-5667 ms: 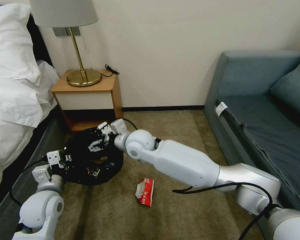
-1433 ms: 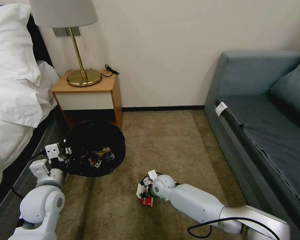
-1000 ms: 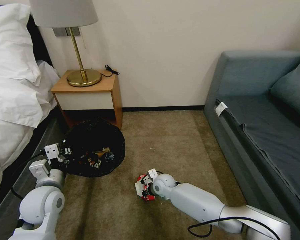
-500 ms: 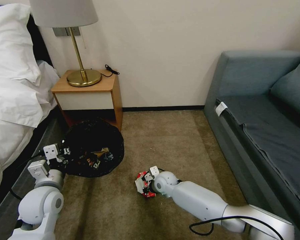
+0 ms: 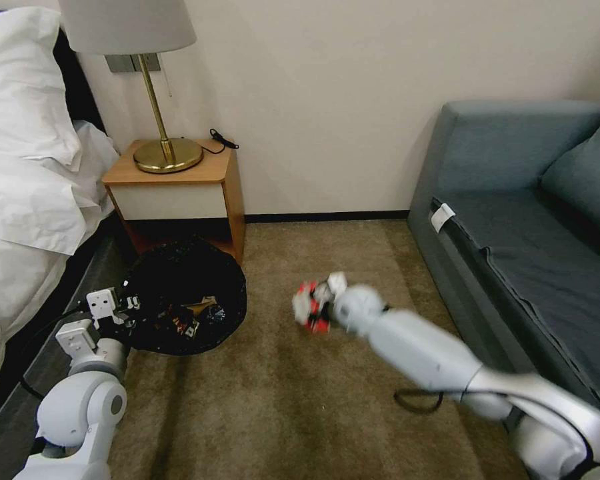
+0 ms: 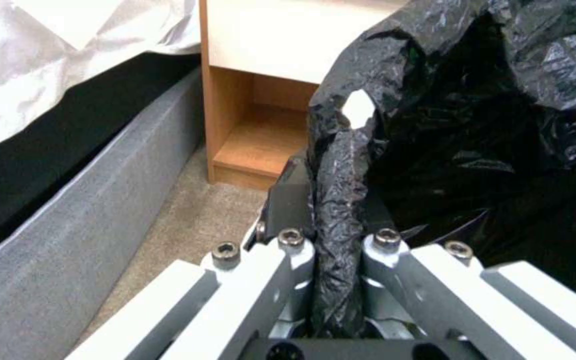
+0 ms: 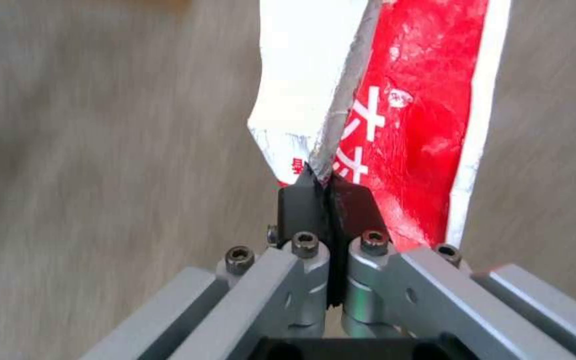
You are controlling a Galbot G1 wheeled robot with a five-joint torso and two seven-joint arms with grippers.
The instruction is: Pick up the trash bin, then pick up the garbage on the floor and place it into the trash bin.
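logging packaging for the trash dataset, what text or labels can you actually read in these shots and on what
red-and-white wrapper, pinched in the right gripper: white characters on the red panel, cropped and partly hidden by the fold, not readable as a word; small red print on the white panel, too blurred to read.
Litter inside the trash bin, whose bag rim the left gripper clamps: too small to read.
No other text shows.

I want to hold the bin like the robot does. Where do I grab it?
Grab the bin by its left rim, from the bed side, as the left end effector does: the bag folds over a thin edge there, easy to pinch.
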